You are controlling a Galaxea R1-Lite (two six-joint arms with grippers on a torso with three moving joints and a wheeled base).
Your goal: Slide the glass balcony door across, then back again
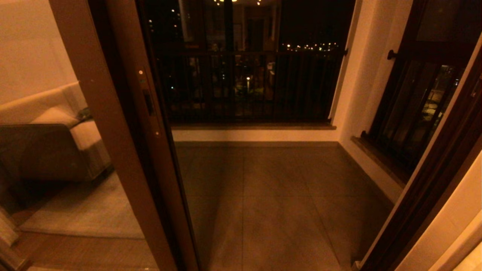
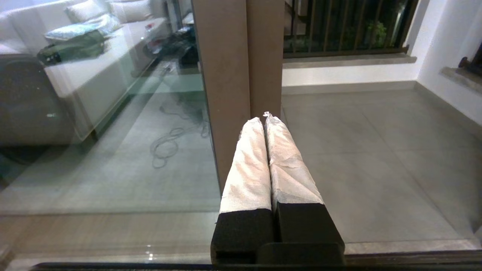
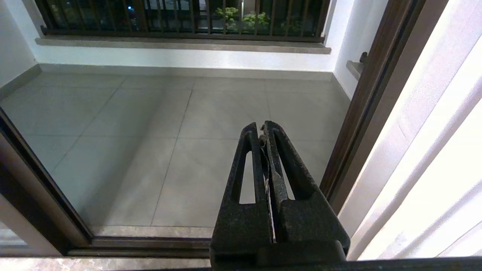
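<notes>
**A:** What can we not confirm on the glass balcony door point(image 1: 113, 124)?

**B:** Its top and foot run past the head view's edges. The lock plate point(image 1: 148, 101) is too dim and small for us to read any detail.

**A:** And the arms?

**B:** Neither appears in the head view. On the wrist views, the left gripper point(image 2: 265, 117) and right gripper point(image 3: 262, 126) are cut off at the base.

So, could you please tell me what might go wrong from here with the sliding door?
The left gripper, shut, points at the narrow edge of the glass balcony door; a push there could slip off the stile. The recessed lock plate offers little purchase. Neither arm shows in the head view, so contact would be hard to confirm. The right gripper, shut, faces the open doorway.
</notes>
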